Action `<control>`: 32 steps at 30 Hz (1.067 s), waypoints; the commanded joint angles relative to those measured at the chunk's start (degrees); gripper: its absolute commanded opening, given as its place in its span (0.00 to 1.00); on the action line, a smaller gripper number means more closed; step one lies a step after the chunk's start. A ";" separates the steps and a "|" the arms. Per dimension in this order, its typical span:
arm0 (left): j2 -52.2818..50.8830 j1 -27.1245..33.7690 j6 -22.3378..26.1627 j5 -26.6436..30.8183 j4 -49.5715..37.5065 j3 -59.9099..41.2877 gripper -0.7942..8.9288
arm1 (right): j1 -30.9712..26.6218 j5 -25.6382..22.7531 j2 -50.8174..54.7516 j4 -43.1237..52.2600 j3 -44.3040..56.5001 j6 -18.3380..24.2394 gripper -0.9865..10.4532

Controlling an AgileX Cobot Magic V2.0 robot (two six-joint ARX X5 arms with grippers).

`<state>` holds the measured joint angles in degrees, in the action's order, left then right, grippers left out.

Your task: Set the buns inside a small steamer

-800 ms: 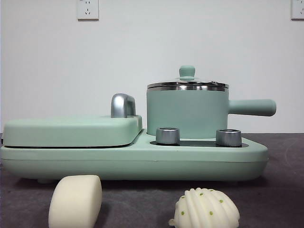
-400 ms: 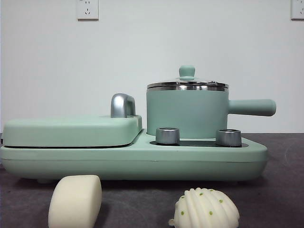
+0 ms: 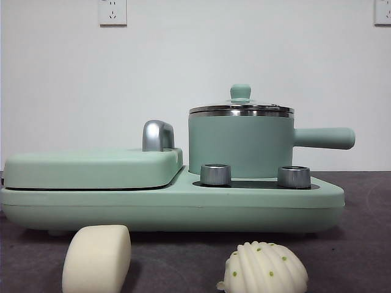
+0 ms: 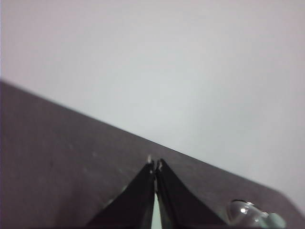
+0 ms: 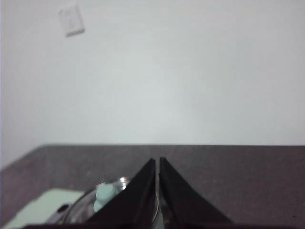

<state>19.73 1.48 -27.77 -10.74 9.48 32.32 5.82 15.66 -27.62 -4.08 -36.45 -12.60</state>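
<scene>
On the right half of the mint-green cooker base (image 3: 183, 210) you have one small steamer (image 3: 241, 145), upright, its glass lid (image 3: 241, 109) seated on the steel rim, green knob (image 3: 241, 92) on top, straight handle (image 3: 324, 138) pointing right; you cannot see its contents through the wall. Left of it lies one flat griddle cover (image 3: 91, 168) with a chrome handle (image 3: 157, 135). Two steel dials (image 3: 215, 174) stand before the steamer. Two buns rest on the dark table (image 3: 354, 256), near side, well apart: one smooth cream bun (image 3: 98, 259) at left, one ribbed white bun (image 3: 264, 268) with green dots at right. Nothing has shifted from a second ago. Your left gripper (image 4: 155, 164) and right gripper (image 5: 157, 162) are each rising with jaws pressed together, gripping nothing, the right one above the lid.
</scene>
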 commanded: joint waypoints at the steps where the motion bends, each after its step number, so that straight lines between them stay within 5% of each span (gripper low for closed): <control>1: 5.25 0.00 9.51 -2.93 0.00 4.24 0.09 | 0.04 2.47 -4.22 -1.14 -2.75 5.68 0.10; 10: 24.65 -1.33 15.47 -16.98 0.66 15.69 0.09 | 2.40 8.00 -14.49 -5.84 -7.45 16.00 0.10; 16: 33.46 -5.33 31.69 -17.49 8.46 22.27 0.09 | 6.84 5.73 -16.87 -8.92 -7.50 23.74 0.10; 19: 35.82 -7.54 36.35 -17.46 10.34 23.89 0.22 | 8.20 4.20 -17.07 -9.77 -7.50 25.92 0.12; 21: 36.63 -8.55 37.29 -17.46 10.32 24.22 0.35 | 8.55 3.78 -17.09 -10.19 -7.50 27.10 0.21; 24: 36.76 -9.55 37.29 -17.46 10.27 24.26 0.38 | 8.57 3.65 -17.07 -10.51 -7.50 27.23 0.35; 32: 37.73 -13.46 37.33 -17.46 7.91 24.26 0.38 | 8.72 3.34 -17.07 -10.56 -7.50 27.21 0.36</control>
<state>56.55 -11.42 8.62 -27.70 18.55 55.09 14.24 19.22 -44.36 -14.96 -42.92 14.13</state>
